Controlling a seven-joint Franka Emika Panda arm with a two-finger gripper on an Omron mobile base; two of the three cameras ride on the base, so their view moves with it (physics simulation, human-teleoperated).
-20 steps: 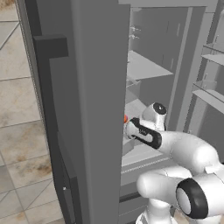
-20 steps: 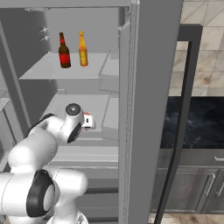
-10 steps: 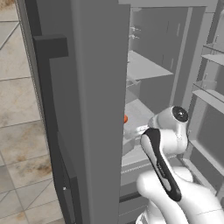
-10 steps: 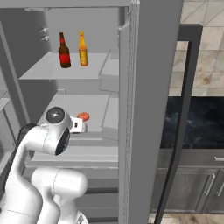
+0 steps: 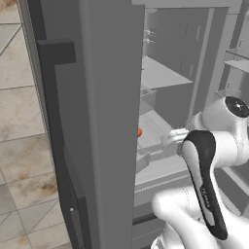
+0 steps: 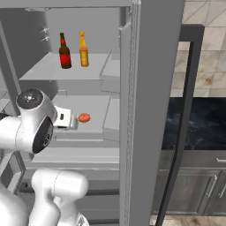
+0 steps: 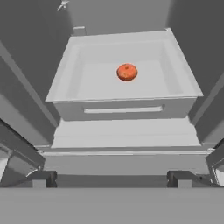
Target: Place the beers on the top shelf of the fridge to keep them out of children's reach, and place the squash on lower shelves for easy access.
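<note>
Two beers stand upright side by side on the top shelf (image 6: pixel 53 74) of the open fridge (image 6: pixel 150 88): a dark brown one with a red label (image 6: pixel 65 52) and an amber one (image 6: pixel 83 50). The orange-red squash (image 7: pixel 127 72) lies on a lower shelf (image 7: pixel 87 83), also seen as the squash (image 6: pixel 84 117) one level below the bottles and peeking past the door edge (image 5: pixel 139 132). My gripper (image 7: pixel 110 179) is open and empty, hanging back in front of that shelf, well short of the squash. Its hand (image 6: pixel 65 120) sits back in front of the squash.
The left fridge door (image 5: pixel 107 97) stands open close beside the arm. Narrow door racks (image 5: pixel 238 63) are on the far right. A long dark bar handle (image 6: pixel 183 110) hangs on the right door, with a dark counter (image 6: pixel 198 128) and grey cabinets (image 6: pixel 194 190) beyond.
The hand has drawn back out of the fridge, away from the squash, which stays on the lower shelf. The arm's elbow has swung down. The jaws stayed open.
</note>
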